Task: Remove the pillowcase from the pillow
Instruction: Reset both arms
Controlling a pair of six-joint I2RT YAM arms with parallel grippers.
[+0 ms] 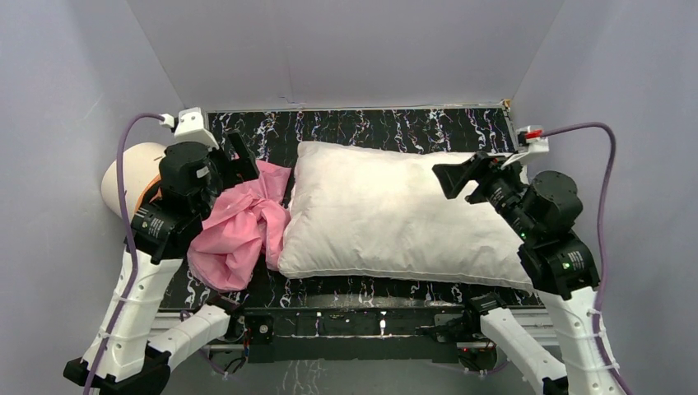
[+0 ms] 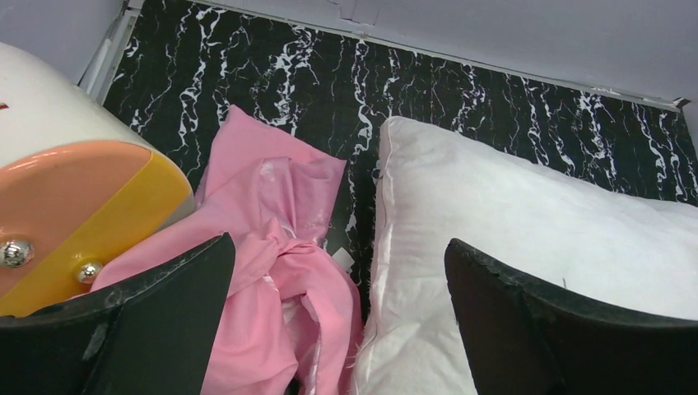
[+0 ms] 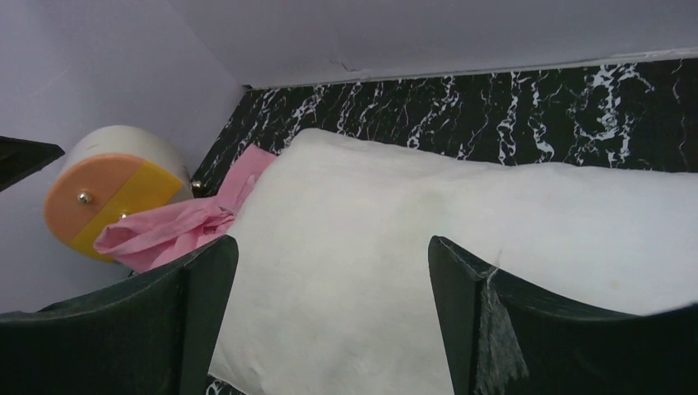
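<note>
While the pillowcase (image 1: 237, 230) lies crumpled in a soft pink heap at the left of the overhead frame, fully off the pillow (image 1: 395, 214), its folds mix shiny satin with plain matte cloth, and its right edge rests against the pillow's left end. The pillow is a plump white rectangle, lightly wrinkled and seamed along its edge, filling the centre of the black, white-veined counter (image 1: 370, 127). At far left, just beside the pink cloth, sits a cream cylinder (image 2: 74, 189) with an orange-and-yellow end face and two metal studs. The left tool (image 2: 337, 247) hangs over the heap, spread wide and empty. The right tool (image 3: 331, 243) hangs over the pillow's right end, also released.
</note>
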